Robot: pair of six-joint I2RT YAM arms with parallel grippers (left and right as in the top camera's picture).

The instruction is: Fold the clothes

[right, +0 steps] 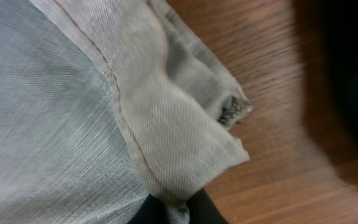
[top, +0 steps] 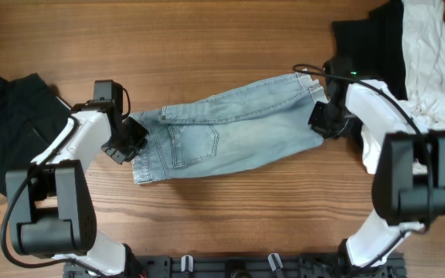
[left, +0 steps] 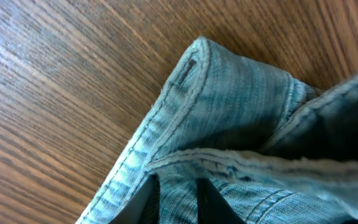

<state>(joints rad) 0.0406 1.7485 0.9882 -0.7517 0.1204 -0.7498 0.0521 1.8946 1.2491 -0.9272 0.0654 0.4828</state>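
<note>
The jeans (top: 222,131) lie stretched across the middle of the worktop (top: 207,46), waistband to the left and leg hems to the right, slanting slightly so that the hem end sits farther away. They appear to be doubled lengthwise already, one leg on the other, with a back pocket facing up.

The left jaws are part open at the near-left corner of the waistband: in the left wrist view a strip of denim lies between two dark fingers (left: 146,202) at the bottom edge. The right jaws are opening at the hem end, where pale fabric (its inner side turned out) is drawn down between the dark fingers at the foot of the right wrist view.

The jaws are at both ends, it is judged, so that the cloth can be pulled taut and flat, and one end carried over to the other for a crosswise fold.

A black garment (top: 10,116) lies at the far-left edge. A black (top: 369,38) and a white (top: 431,46) garment are heaped at the far right, close to the hem end and apparently awaiting folding.
</note>
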